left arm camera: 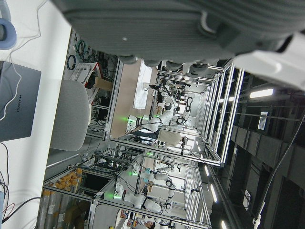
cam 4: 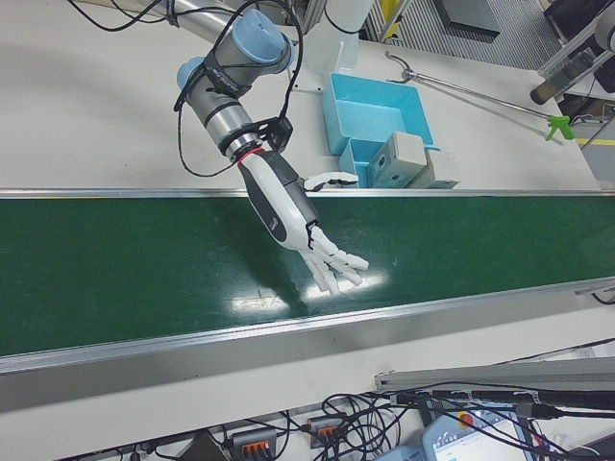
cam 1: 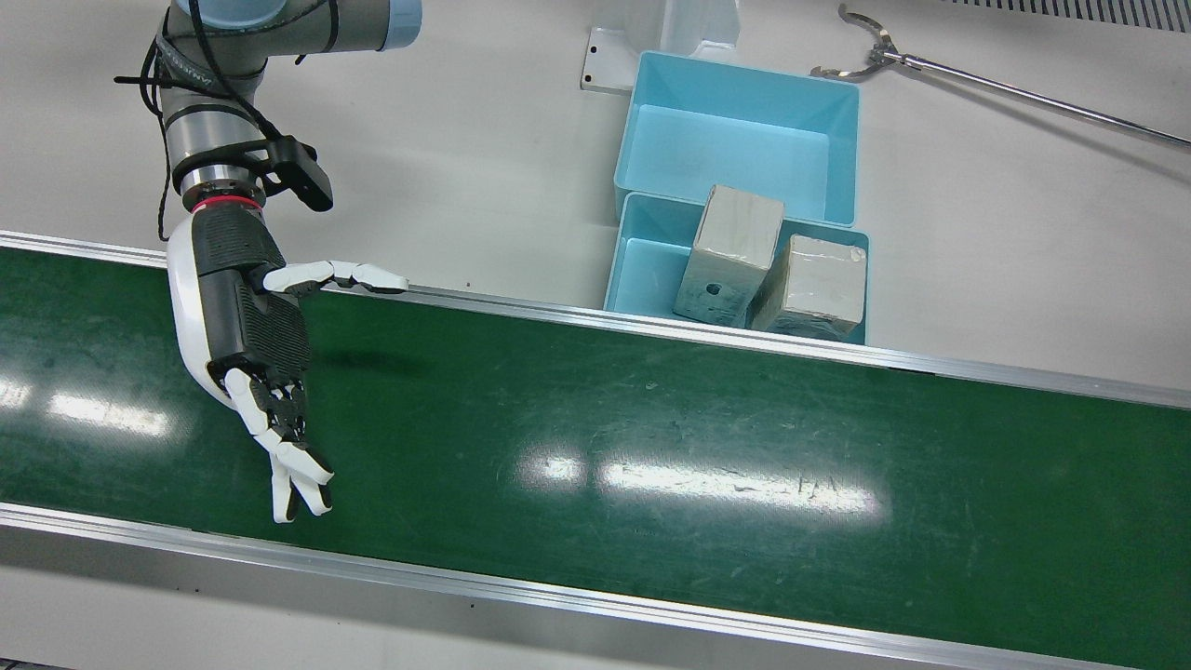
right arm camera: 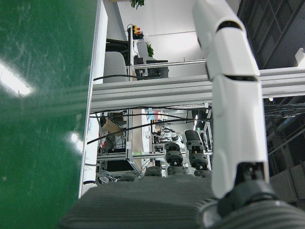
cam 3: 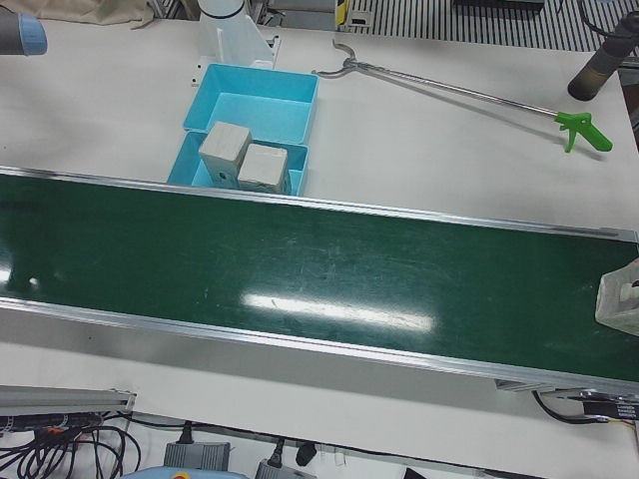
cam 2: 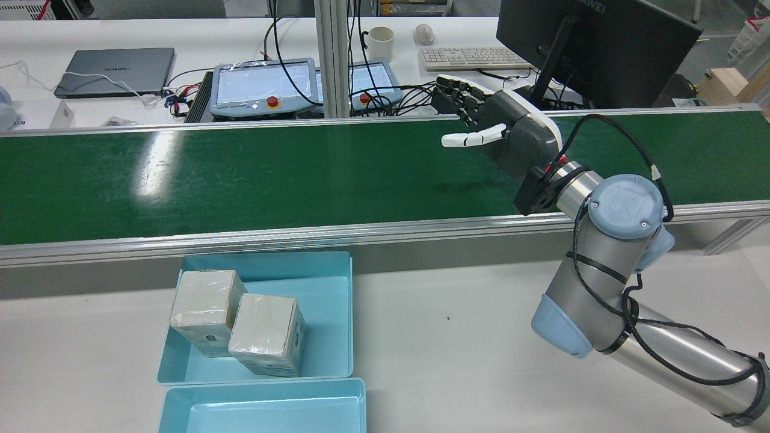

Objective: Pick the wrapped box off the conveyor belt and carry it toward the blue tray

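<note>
While the right robot hand (cam 1: 251,344) hovers over the green conveyor belt (cam 1: 651,447) with fingers spread and holding nothing, a wrapped box (cam 3: 621,296) sits at the belt's far end, well away from it. Beyond the belt's inner rail, a blue tray (cam 1: 642,270) holds two wrapped boxes (cam 1: 730,251).

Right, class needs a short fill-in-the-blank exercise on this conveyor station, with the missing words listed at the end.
1. The right hand hovers open over the ____ conveyor belt.
2. The near blue tray holds ____ wrapped boxes.
3. The far blue tray is ____.
4. A long reach tool on the table has a ____ handle.

Missing words: green; two; empty; green
</note>
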